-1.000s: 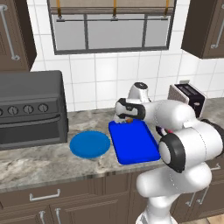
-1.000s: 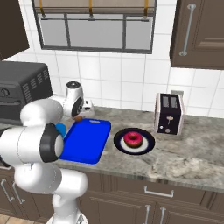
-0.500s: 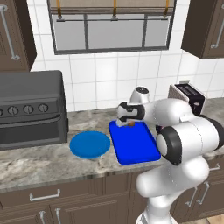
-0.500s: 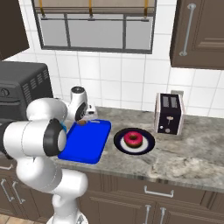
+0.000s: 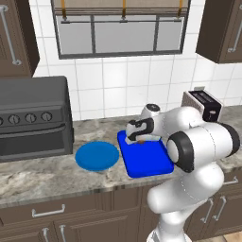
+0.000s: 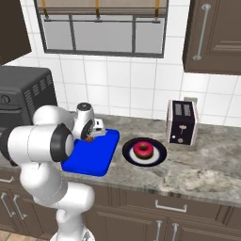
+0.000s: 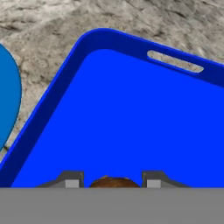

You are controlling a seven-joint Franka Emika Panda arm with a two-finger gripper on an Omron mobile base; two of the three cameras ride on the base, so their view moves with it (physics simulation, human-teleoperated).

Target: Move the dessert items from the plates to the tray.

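on the far left a dark toaster oven (image 5: 33, 118) stands against the tiled wall, and the round blue plate (image 5: 97, 156) lies bare on the stone counter (image 5: 42, 177) just in front of it. next to it on the right, close but apart, is the blue tray (image 5: 146, 160), its long side running away from the counter edge. the arm folds forward and low over the tray's far end, hand turned downward, with the gripper (image 5: 141, 140) just above the tray floor. in the hand view the two fingertips (image 7: 72, 180) stand a little apart with the small brown ball (image 7: 114, 182) between them; whether they press on it i cannot tell. the ball sits over the tray's flat blue floor, whose rim curves round on the left and whose handle slot (image 7: 175, 61) shows at the far end. right of the tray, separated by bare stone, the pink-frosted donut (image 6: 143, 150) rests in the middle of the dark-rimmed plate (image 6: 160, 155). further right a toaster (image 6: 181, 122) stands by the wall, with open counter in front.
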